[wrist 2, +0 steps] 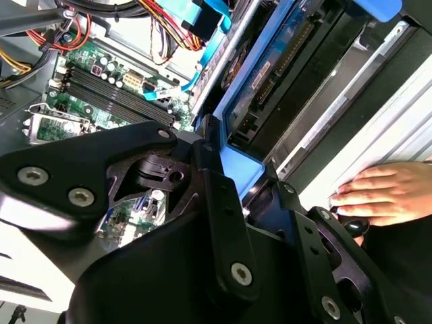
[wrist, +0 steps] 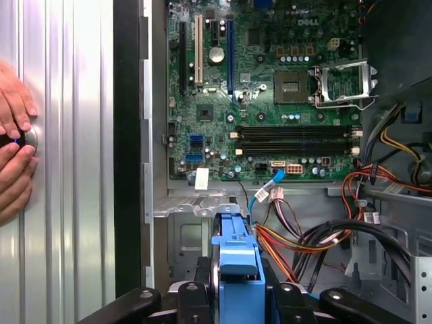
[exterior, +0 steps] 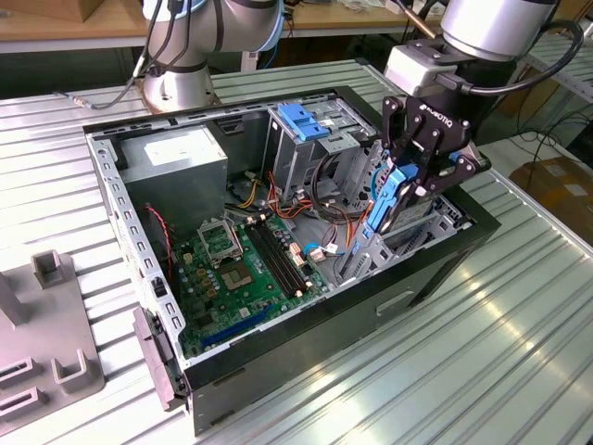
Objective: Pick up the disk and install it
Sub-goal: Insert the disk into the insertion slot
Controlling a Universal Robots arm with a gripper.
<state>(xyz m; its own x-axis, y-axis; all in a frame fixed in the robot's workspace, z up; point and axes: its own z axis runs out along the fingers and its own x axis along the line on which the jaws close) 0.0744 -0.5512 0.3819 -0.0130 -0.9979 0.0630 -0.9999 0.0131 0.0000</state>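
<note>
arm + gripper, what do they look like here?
Arm: silver-grey tubes, light blue joint caps, a pale grey block at the wrist with a black cable looping off it. Gripper: black, jointed linkages with silver screws, white lettering on its body.

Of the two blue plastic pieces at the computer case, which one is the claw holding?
The disk, blue-framed and standing on edge in the claw. The other piece, the blue latch, sits apart atop the drive cage.

Exterior view high, oblique over open computer case (exterior: 324, 345), both wrist views close above, all sharing motherboard (exterior: 246, 269) (wrist 2: 101, 94) (wrist: 270, 88)
</note>
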